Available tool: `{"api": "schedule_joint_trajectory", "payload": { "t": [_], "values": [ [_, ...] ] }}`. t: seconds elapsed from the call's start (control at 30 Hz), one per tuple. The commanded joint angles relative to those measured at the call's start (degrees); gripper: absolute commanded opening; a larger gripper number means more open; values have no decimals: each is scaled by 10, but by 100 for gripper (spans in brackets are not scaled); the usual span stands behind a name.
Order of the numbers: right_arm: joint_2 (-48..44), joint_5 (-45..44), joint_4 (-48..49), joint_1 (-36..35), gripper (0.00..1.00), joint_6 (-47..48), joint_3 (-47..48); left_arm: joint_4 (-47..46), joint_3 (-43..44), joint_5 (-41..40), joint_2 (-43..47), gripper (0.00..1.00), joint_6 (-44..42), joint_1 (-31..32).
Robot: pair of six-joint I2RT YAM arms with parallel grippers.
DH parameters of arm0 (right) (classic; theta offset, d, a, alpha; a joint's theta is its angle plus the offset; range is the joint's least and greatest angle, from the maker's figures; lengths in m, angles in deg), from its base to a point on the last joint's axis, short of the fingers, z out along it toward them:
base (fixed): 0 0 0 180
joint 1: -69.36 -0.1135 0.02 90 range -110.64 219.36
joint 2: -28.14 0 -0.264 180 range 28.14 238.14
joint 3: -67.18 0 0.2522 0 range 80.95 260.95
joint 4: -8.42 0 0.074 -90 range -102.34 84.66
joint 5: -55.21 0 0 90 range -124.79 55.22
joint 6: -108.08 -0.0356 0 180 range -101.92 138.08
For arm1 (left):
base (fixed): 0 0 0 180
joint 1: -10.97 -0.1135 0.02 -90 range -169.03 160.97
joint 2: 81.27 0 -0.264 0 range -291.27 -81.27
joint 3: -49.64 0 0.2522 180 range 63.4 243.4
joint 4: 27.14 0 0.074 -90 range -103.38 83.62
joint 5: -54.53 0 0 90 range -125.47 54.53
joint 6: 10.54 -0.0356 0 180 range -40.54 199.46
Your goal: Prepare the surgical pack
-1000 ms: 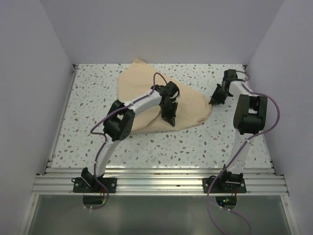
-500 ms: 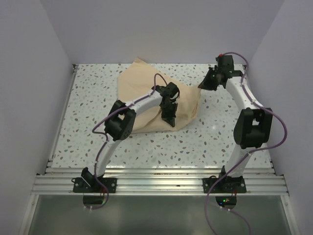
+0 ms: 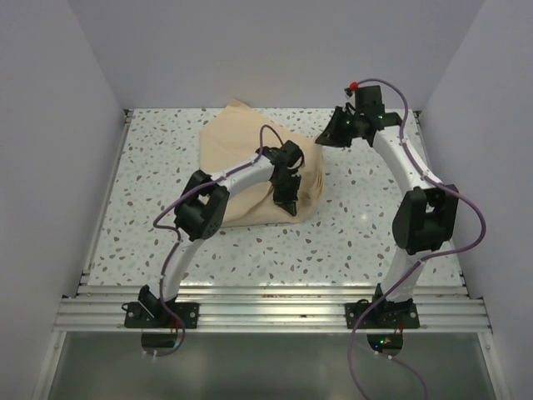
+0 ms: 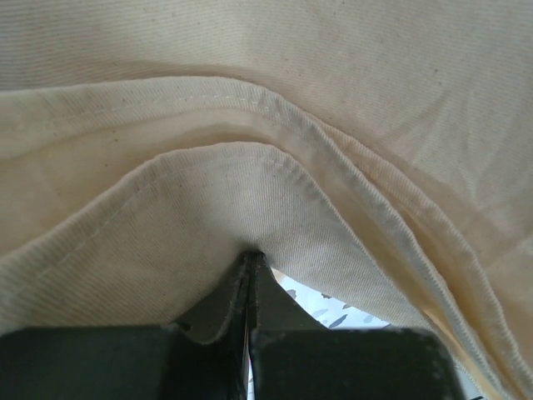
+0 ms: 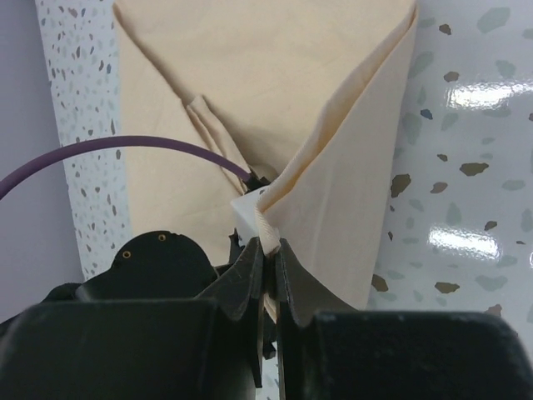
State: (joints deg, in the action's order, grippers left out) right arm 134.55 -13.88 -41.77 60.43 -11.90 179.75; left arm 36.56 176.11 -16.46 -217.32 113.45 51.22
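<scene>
Over on the left, the left claw (image 3: 287, 204) has barely budged from a second ago, parked at the near edge of the tan cloth sheet (image 3: 233, 150). Its wrist view shows the left claw (image 4: 248, 258) closed right down, black fingers almost meeting, with a hemmed fold of the sheet (image 4: 333, 83) nipped at the tips. Just past those tips the hem arcs up in a smooth curve, and a second stitched edge runs above it in the same line. The weave is fine and ribbed, matte, with soft layered folds. A sliver of speckled worktop (image 4: 325, 304) peeks out just right of the fingers.

Now the middle: the sheet has changed shape. A second ago its right flap spread wide toward the right arm. Half a second ago it was already drawn in, and now the bundle is narrower still, its right edge lying just right of the left claw.

That's the right claw (image 3: 323, 137) at work. It was low beside the flap's outer corner, and it has swung up and inward toward the far side. In its wrist view the right claw (image 5: 268, 246) is pinched nearly closed on a corner of the sheet (image 5: 250, 75), and the cloth fans out from the fingers in a taut pointed fold. A purple cable (image 5: 125, 150) loops in from the left of the fingers. To their right lies the glossy terrazzo worktop (image 5: 466, 167), white with grey-green flecks, catching glare.
</scene>
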Motion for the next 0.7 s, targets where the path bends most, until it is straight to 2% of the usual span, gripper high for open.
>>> {"api": "schedule_joint_trajectory", "payload": {
  "t": [0.0, 0.2, 0.37, 0.47, 0.53, 0.67],
  "values": [
    [-23, 27, -3, 1, 0, 6, 31, -6, -13, -41, 42, 0, -11, -15],
    [-13, 38, -15, 0, 0, 20, 57, -9, -16, -33, 121, 6, -13, -28],
    [0, 42, -23, -7, 0, 25, 82, -7, -67, -55, 200, 9, -19, -61],
    [7, 36, -35, -21, 0, 33, 97, -12, -132, -52, 238, 6, -25, -96],
    [9, 34, -35, -32, 0, 33, 102, -38, -163, -22, 244, 3, -31, -111],
    [10, 33, -41, -50, 0, 45, 111, -64, -145, -4, 221, 0, -25, -105]
  ]
}}
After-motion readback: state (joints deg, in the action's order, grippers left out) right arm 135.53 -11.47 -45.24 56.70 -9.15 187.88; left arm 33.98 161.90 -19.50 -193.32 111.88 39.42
